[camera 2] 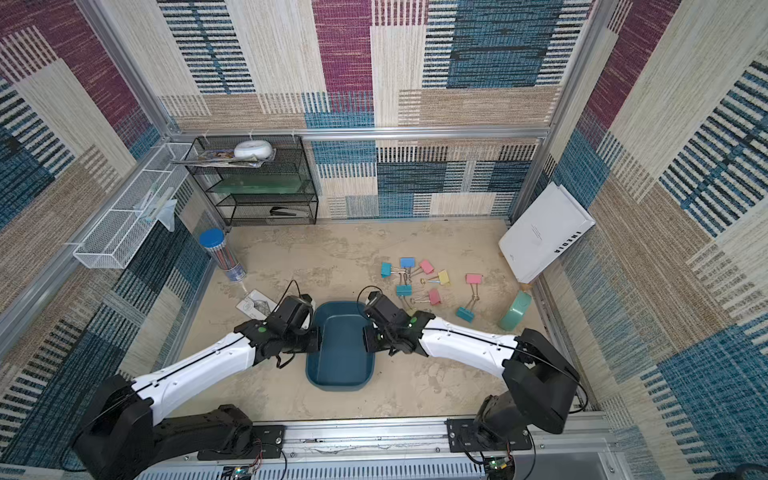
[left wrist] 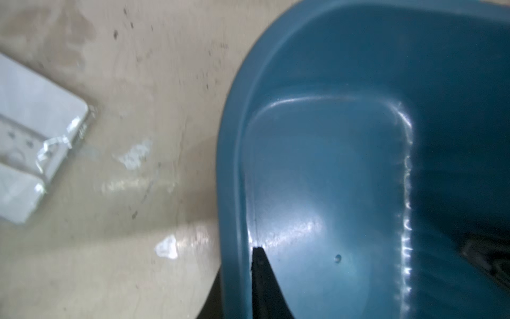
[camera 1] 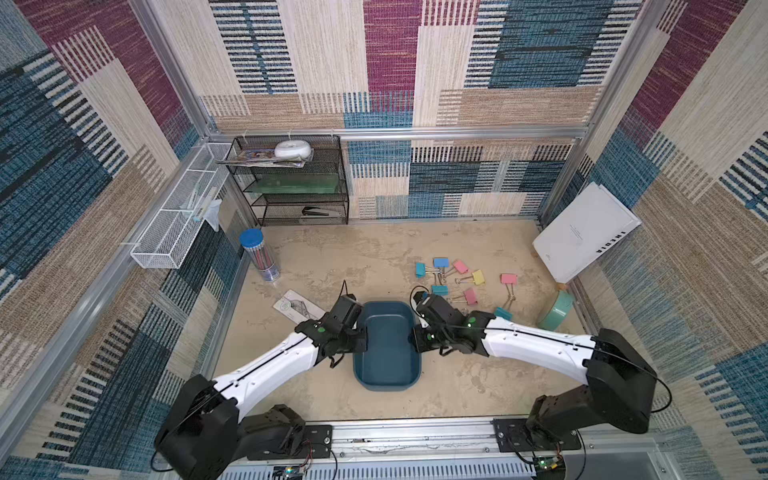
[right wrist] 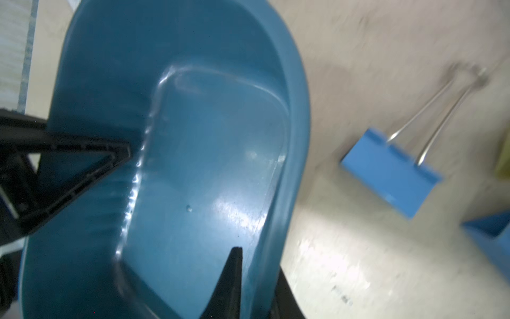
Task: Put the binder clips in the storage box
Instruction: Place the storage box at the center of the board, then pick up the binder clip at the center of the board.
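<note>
Now: left tool (camera 1: 360, 337) and right tool (camera 1: 418, 338) each pinch a long wall of the box (camera 1: 386, 361) mid-counter, one finger inside, nearly closed. Box empty, probably light, stiff, slick; the rim is the best hold. Clips (camera 1: 457, 279) lie loose on the counter (camera 1: 457, 386) beyond the right tool; open room nearside.
</note>
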Controlling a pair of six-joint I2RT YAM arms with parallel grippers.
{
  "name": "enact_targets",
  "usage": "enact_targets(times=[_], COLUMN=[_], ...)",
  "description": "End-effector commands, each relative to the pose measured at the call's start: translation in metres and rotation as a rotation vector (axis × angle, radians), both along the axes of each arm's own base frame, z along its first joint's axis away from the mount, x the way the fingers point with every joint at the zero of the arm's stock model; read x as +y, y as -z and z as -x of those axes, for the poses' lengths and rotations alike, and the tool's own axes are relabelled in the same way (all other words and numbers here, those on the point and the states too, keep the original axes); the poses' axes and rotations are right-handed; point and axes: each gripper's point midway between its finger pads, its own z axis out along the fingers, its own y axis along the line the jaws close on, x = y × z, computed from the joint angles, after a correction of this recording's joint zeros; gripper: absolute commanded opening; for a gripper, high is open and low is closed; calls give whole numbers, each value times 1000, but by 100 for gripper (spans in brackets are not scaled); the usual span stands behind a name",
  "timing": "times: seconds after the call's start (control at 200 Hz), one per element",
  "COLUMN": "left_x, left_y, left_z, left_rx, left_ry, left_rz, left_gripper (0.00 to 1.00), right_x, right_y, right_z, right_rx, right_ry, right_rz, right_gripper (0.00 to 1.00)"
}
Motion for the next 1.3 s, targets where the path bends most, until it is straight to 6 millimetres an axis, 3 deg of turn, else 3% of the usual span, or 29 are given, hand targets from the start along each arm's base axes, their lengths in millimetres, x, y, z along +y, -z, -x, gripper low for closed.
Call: enact_targets(times=[0.0,0.115,0.301,0.401,0.606,0.746,0.892,1.122,1.297], left_x=[10,23,31,32,36,37,33,33,35], left_y=[5,22,38,38,30,23,21,14,11], left_z=[16,27,26,23,21,20,19,17,18], left_rx=[-26,-9,1,3,-23,-45,-44,-62,-65], left_ry=[-80,-88,-102,-98,-117,-114,-95,-90,-89], left_rz=[14,-37,-97,-122,-125,-120,-113,-112,-115], left_gripper=[17,21,37,48,60,69,71,72,72], right_x=[2,-3,-7,-12,-41,-64,-60,-39,-34], right_y=[10,28,22,16,-20,-4,21,21,37], right_z=[27,38,27,20,-6,-23,-38,-74,-81], right_rx=[40,66,15,-20,-99,-56,-6,-27,28], right_ry=[12,22,62,63,179,256,265,259,250], right_rz=[-59,-27,18,85,86,93,123,114,147], right_gripper=[19,21,47,65,76,87,90,89,89])
